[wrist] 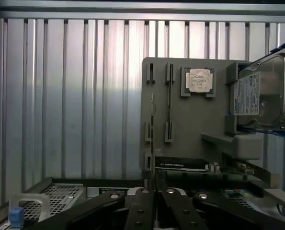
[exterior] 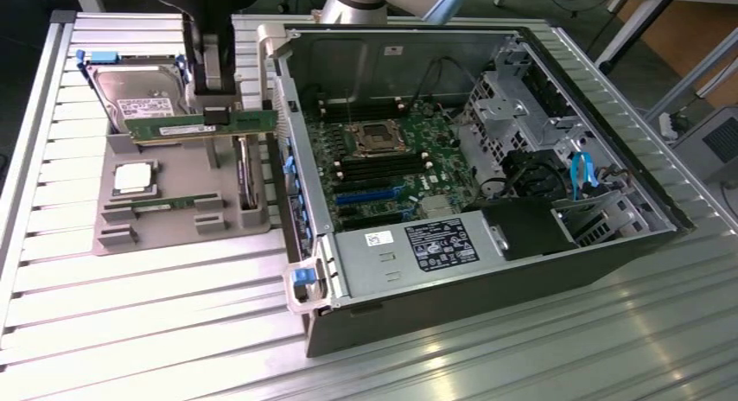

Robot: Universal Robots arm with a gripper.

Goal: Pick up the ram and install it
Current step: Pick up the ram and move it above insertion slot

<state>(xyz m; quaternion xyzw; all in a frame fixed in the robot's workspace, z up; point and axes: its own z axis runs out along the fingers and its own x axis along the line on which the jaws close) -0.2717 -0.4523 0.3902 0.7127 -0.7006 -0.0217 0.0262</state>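
Jaws pinch the ram (exterior: 173, 129), held level, one end toward the computer case (exterior: 485, 297).

Black hand (wrist: 154, 184), silvery screws (wrist: 203, 195)

table (exterior: 138, 332): ribbed shiny metal | tray (exterior: 190, 176): matt grey plastic | ram (exterior: 202, 124): matt green board

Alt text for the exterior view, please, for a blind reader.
The gripper holds the ram over a grey tray at the exterior view's left; an open computer case lies beside it. The tray also carries a hard drive.
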